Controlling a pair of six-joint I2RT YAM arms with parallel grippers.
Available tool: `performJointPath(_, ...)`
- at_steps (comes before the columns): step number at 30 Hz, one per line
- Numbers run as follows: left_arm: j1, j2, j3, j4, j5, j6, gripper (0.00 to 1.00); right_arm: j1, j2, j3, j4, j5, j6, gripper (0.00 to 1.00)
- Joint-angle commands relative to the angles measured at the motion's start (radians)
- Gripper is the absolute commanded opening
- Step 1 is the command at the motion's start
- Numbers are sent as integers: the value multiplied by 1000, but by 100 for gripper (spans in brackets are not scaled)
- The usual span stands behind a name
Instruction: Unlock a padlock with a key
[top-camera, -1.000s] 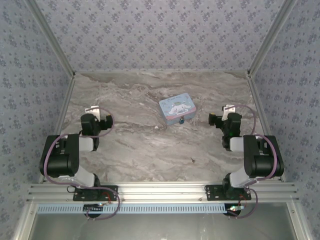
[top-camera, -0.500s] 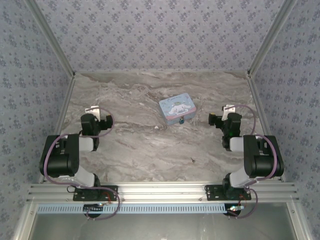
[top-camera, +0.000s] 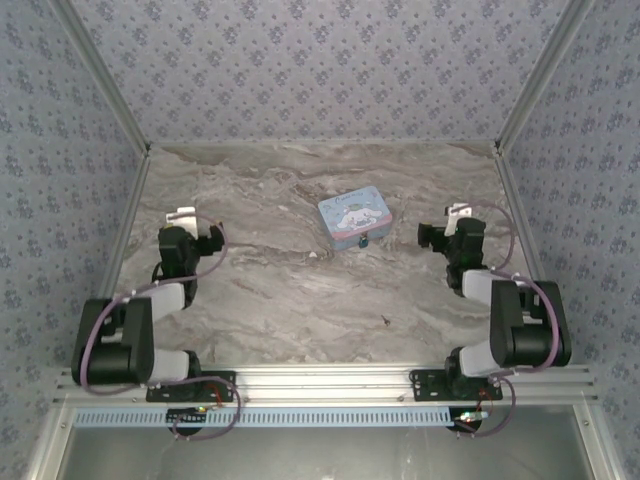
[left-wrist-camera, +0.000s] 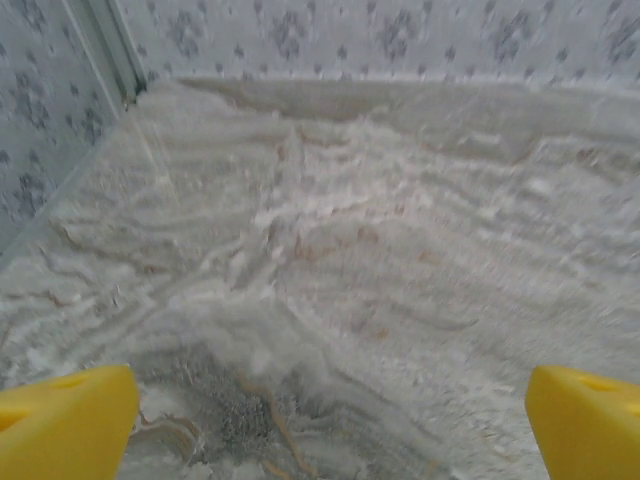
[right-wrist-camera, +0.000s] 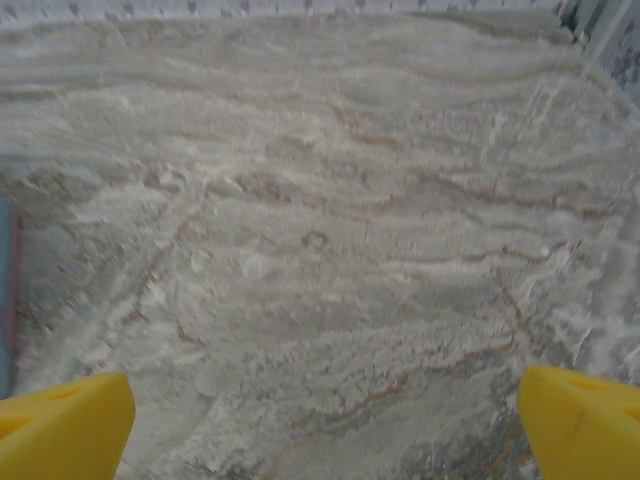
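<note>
Evidently nothing is in hand yet, so the step is the first reach. The padlock, a tiny teal body, sits against the near edge of the tin box. Whether it is hooked through a clasp there is too small to tell. The key looks to be the slim dark sliver lying flat on the table, nearer the arm bases than the tin box and slightly to its right, well apart from the lock.

The right gripper is poised to the right of the tin box, and the left gripper well off to the tin's left. On each, the yellow fingers are spread fully wide with only bare marble between them, so neither holds anything.

The right arm is probably the better choice for the key, since it is closer. A thin sliver lying flat is likely to skid or be pushed along, so the fingers should narrow first. They should then come straight down over the key's length and pinch it across its short side, leaving the blade end free.

The left arm would do best steadying the padlock or the tin box from the tin's left, because so light a lock may swing away when the key is pressed in.
</note>
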Motion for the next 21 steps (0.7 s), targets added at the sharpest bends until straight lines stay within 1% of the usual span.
performJointPath(1, -9, -120, 99, -248, -18, -87, 99, -5, -113, 42, -181, -13, 60, 100)
performJointPath(3, -10, -165, 181, -410, 19, -178, 99, 3, -187, 49, -279, -15, 113, 100)
performJointPath(4, -10, -180, 197, -439, 53, -216, 99, 8, -219, 56, -330, -15, 136, 100)
performJointPath(7, -18, -232, 191, -455, 151, -369, 100, 39, -323, 83, -532, -23, 211, 100)
performJointPath(10, -60, -276, 177, -492, 225, -476, 99, 90, -416, 105, -724, -34, 287, 100)
performJointPath(14, -188, -318, 125, -478, 248, -602, 99, 176, -508, 124, -969, -61, 391, 96)
performJointPath(18, -359, -306, 104, -453, 203, -674, 98, 267, -553, 136, -1191, -63, 496, 89)
performJointPath(21, -449, -263, 111, -425, 182, -693, 98, 330, -556, 128, -1266, -95, 569, 86)
